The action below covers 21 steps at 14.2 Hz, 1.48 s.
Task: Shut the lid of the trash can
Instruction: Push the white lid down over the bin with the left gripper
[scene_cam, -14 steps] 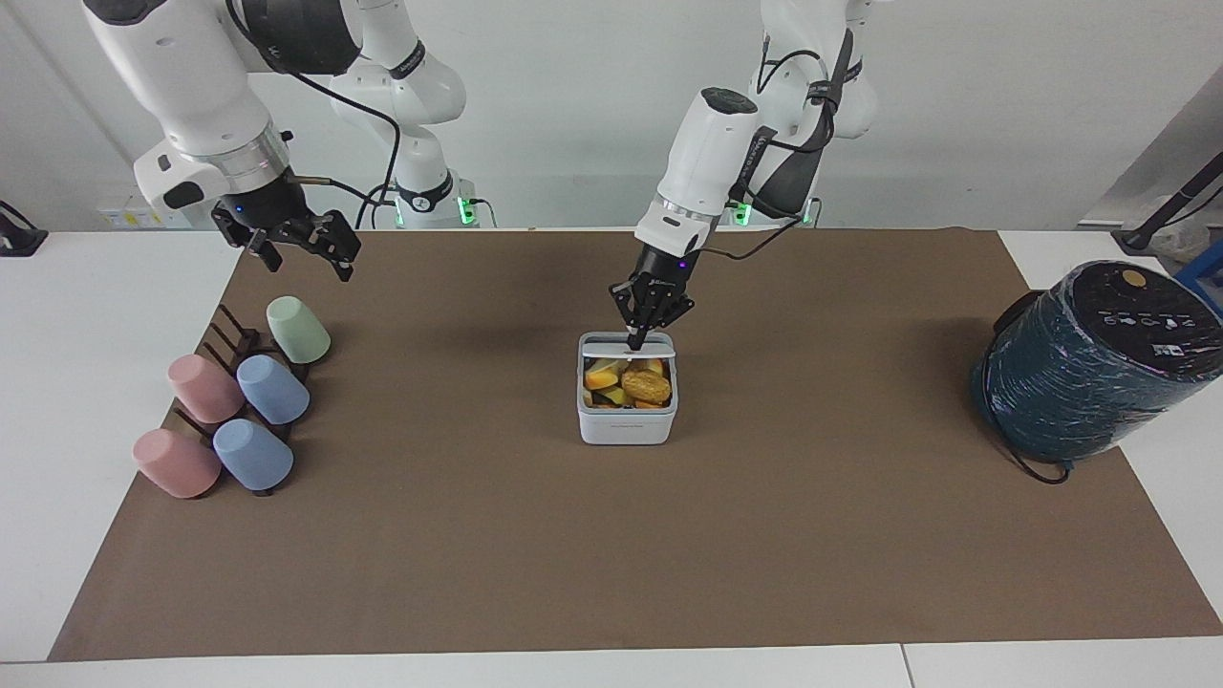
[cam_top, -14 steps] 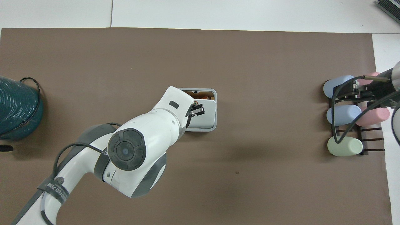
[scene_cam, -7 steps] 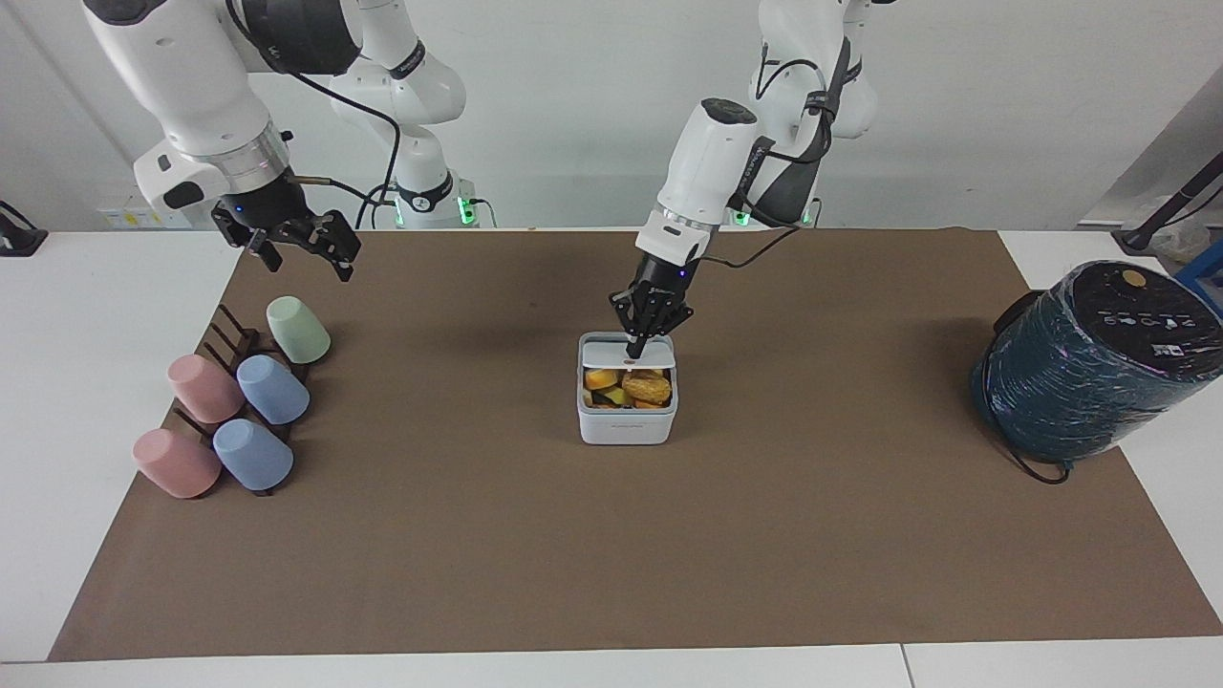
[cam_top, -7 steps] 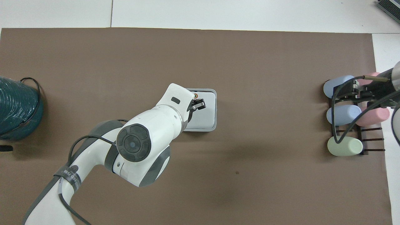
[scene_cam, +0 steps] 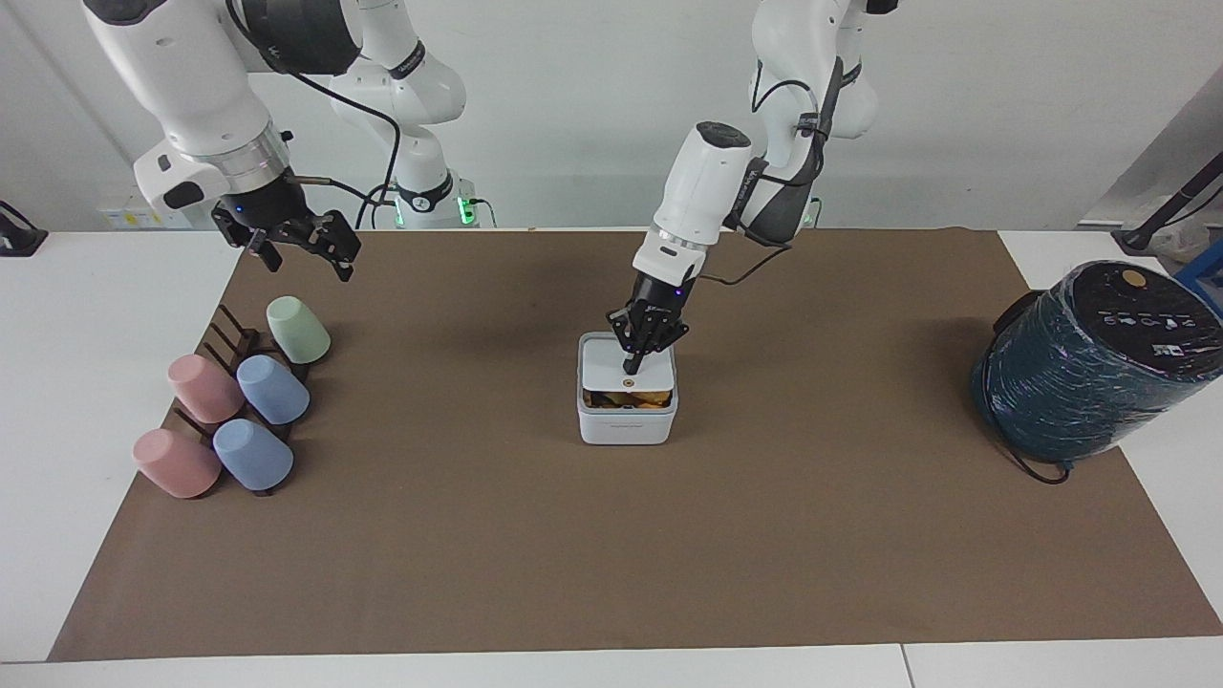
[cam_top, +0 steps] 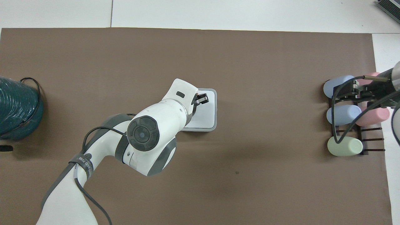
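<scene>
The small white trash can (scene_cam: 627,426) stands mid-mat; it also shows in the overhead view (cam_top: 215,109). Its white lid (scene_cam: 611,361) lies tilted low over the opening, orange dot up. A narrow gap on the side away from the robots still shows yellow contents. My left gripper (scene_cam: 632,364) is shut, and its tip presses on the lid's top. In the overhead view the left gripper (cam_top: 202,98) covers part of the lid (cam_top: 207,115). My right gripper (scene_cam: 296,247) waits open and empty in the air over the cup rack, and also shows in the overhead view (cam_top: 359,90).
A cup rack (scene_cam: 232,341) with several pastel cups lies at the right arm's end of the table (cam_top: 362,137). A large dark teal wrapped cylinder (scene_cam: 1089,368) stands at the left arm's end (cam_top: 15,109). A brown mat (scene_cam: 611,554) covers the table.
The lid has swung down from half open to almost flat over the can. My left gripper has followed it down and away from the robots. The right arm has not moved.
</scene>
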{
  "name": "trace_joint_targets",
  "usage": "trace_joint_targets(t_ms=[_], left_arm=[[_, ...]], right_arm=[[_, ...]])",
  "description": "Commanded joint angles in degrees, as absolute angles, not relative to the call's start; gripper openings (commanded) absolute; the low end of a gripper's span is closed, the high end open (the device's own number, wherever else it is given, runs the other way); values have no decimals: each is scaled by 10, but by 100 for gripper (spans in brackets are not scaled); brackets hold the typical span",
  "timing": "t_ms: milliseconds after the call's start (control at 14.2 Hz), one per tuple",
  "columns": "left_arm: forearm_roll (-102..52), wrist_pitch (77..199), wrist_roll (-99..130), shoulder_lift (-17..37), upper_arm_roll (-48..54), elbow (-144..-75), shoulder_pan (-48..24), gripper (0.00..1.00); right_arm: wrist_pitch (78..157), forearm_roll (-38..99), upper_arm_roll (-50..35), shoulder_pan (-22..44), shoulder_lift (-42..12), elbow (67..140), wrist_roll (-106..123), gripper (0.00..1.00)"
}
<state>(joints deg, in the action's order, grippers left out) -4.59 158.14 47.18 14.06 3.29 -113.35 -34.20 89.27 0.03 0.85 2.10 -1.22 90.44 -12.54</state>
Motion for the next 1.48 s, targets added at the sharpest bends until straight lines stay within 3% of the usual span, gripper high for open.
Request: trace_joint_targets(t_ms=[0, 634, 1056, 1408], left_arm=[[-53, 1597, 474, 169, 29, -1126, -345, 0], [-52, 1583, 468, 192, 28, -1108, -344, 0], [-47, 1333, 458, 172, 25, -987, -311, 0], [-47, 1152, 362, 105, 24, -960, -256, 0]], right_arm=[[893, 11, 10, 17, -3, 916, -108, 100], [893, 11, 10, 17, -3, 916, -108, 100], [893, 11, 10, 18, -3, 916, -108, 100], [893, 11, 10, 17, -3, 916, -108, 100]])
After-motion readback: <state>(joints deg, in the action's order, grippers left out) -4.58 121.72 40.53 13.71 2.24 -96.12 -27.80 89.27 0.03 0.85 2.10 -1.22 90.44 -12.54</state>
